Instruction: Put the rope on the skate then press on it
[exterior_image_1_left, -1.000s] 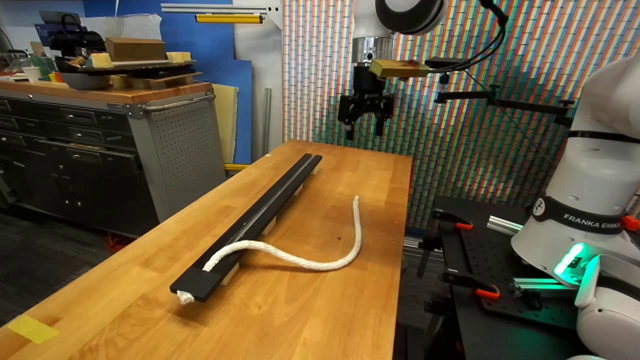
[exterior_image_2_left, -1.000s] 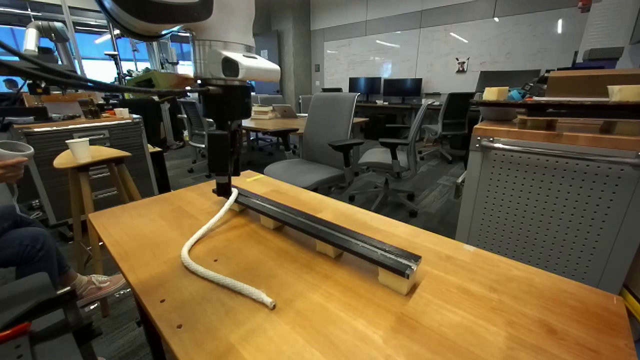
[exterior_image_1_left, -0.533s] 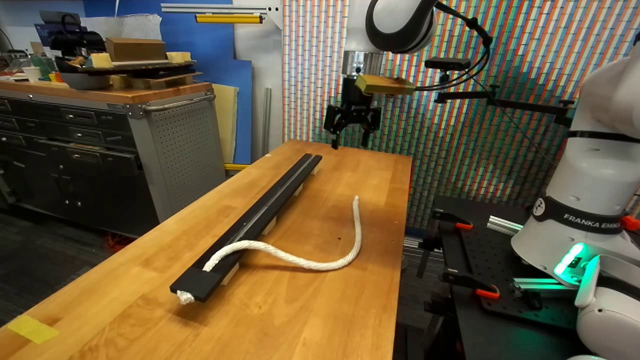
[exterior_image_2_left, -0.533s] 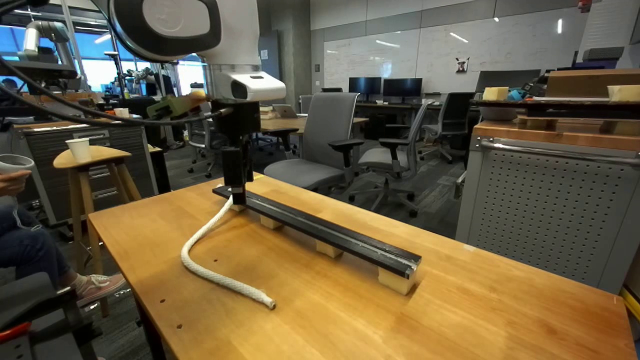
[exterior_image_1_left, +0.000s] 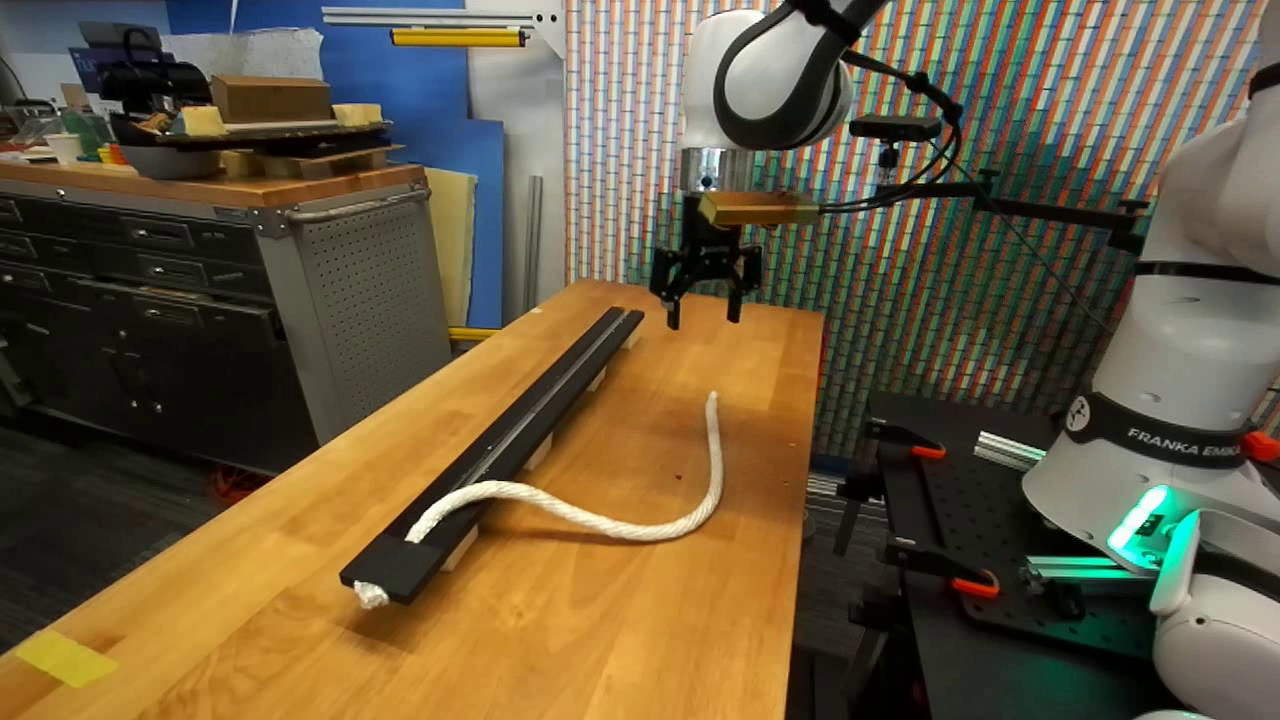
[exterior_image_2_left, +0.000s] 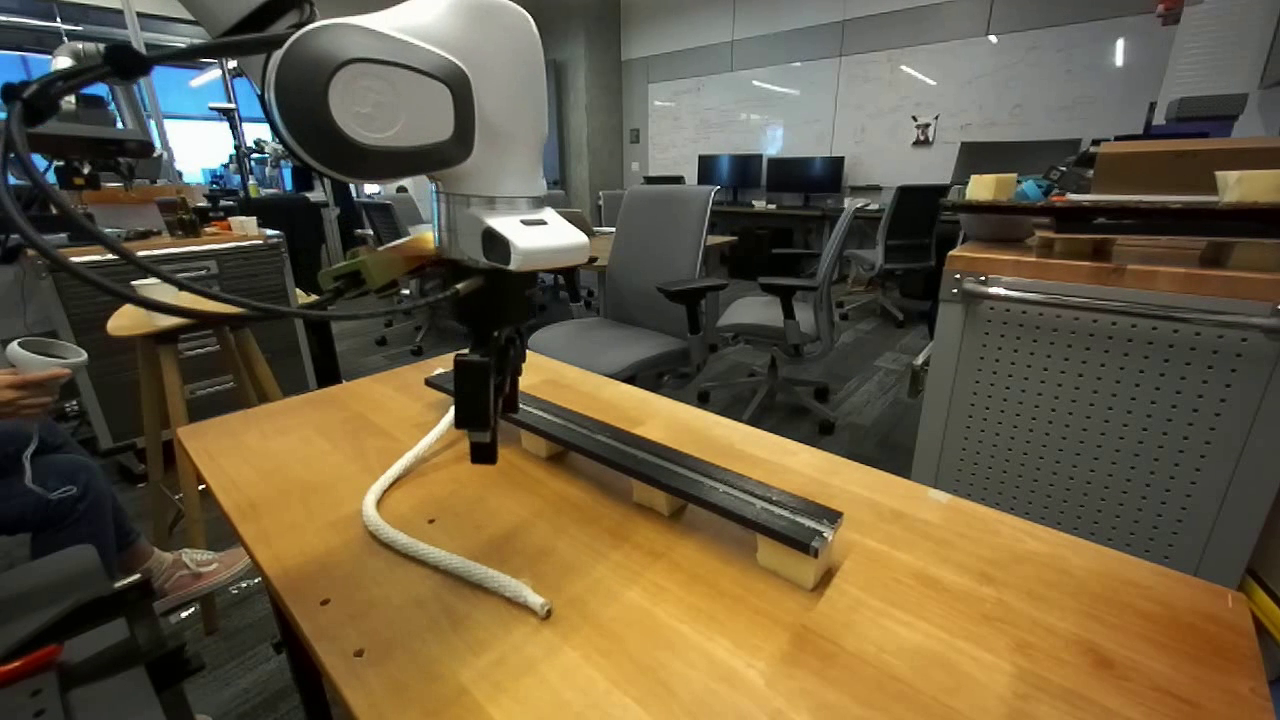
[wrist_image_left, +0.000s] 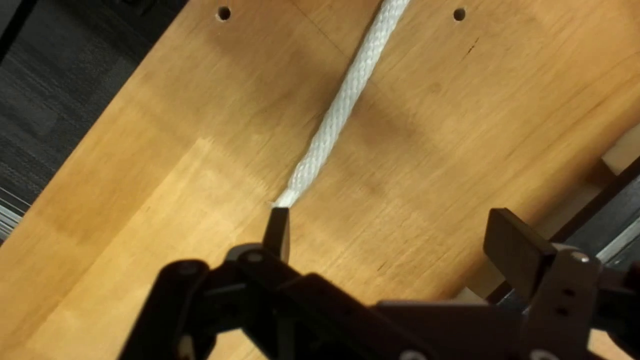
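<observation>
Glare streaks the whiteboard (exterior_image_2_left: 880, 100) while soft shadows cross the tabletop (wrist_image_left: 395, 160).

In both exterior views the arm (exterior_image_2_left: 400, 100) slopes down to an upright wrist (exterior_image_1_left: 717, 170), and the gripper (exterior_image_1_left: 704, 315) points downward in midair, its two fingers (wrist_image_left: 517, 250) spread wide apart

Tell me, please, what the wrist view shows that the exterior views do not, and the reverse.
Only the wrist view: a short dark streak in the wooden tabletop.
Only the exterior views: yellow tape, the Franka arm's base and a gray office chair.
Shared: the tabletop, the cream-white rope, the black rail and the open gripper, all only partly visible in the wrist view.
</observation>
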